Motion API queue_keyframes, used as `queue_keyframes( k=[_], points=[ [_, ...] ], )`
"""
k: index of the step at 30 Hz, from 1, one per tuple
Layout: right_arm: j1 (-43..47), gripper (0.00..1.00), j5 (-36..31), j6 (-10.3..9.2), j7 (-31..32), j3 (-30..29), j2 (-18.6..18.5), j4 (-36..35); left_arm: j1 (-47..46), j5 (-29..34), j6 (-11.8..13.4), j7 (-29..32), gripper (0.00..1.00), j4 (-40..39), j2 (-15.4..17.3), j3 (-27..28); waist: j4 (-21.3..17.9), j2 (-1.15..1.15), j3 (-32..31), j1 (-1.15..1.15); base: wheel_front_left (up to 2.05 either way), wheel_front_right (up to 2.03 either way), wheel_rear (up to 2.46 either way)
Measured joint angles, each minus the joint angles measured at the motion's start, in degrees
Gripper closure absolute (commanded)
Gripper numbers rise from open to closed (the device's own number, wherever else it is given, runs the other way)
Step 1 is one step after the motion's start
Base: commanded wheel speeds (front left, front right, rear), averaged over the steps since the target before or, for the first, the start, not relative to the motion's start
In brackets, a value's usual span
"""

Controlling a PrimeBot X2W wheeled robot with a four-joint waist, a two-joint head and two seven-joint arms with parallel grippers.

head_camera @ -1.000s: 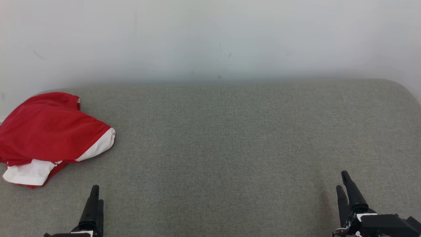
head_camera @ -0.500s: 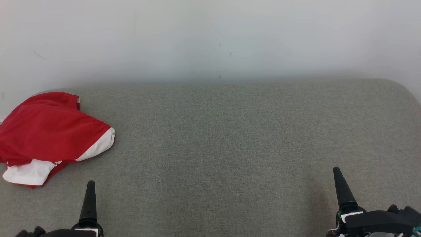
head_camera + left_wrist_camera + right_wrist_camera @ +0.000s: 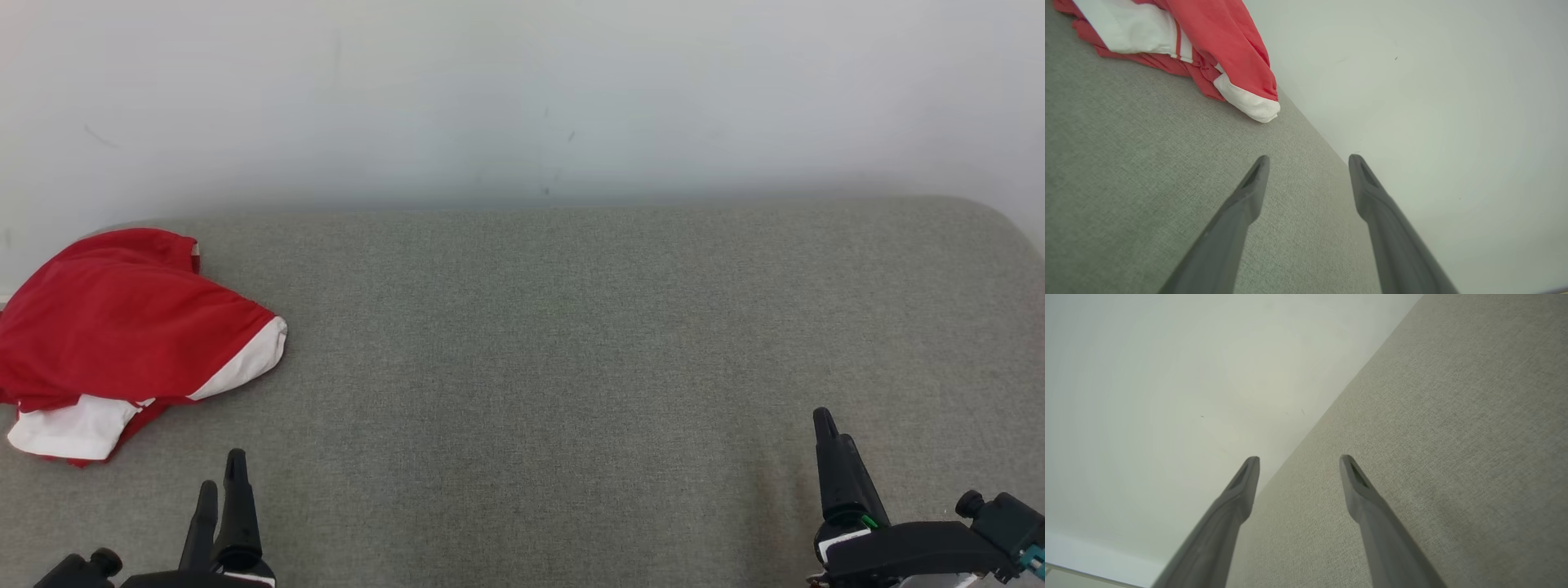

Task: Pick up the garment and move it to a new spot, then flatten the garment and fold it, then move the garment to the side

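Red garment (image 3: 122,327) with white panels, lying crumpled at the far left corner of the grey upholstered surface (image 3: 555,343), near the white wall (image 3: 522,98). One white-edged fold points toward the middle of the surface, and another white patch lies on the garment's near side. Left gripper (image 3: 222,469) at the near edge, left side, just in front of the garment but apart from it. Its two dark fingers stand spread, with nothing between them. Right gripper (image 3: 833,426) at the near edge, right side, well apart from the garment. In the right wrist view its fingers (image 3: 1372,514) are likewise spread and empty, aimed along the surface toward the wall.
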Motion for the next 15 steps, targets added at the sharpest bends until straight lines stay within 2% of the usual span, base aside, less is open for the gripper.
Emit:
queue_keyframes(
  k=[15],
  points=[
    [0.8, 0.0, -13.94, 0.0, -2.81, 1.48, -0.01, -1.49, 0.87, 13.71, 0.2, -2.69, 0.0, -1.71, 0.41, -0.81, 0.05, 0.0, 0.09, 0.0, 0.0, 0.0, 0.0]
  ],
)
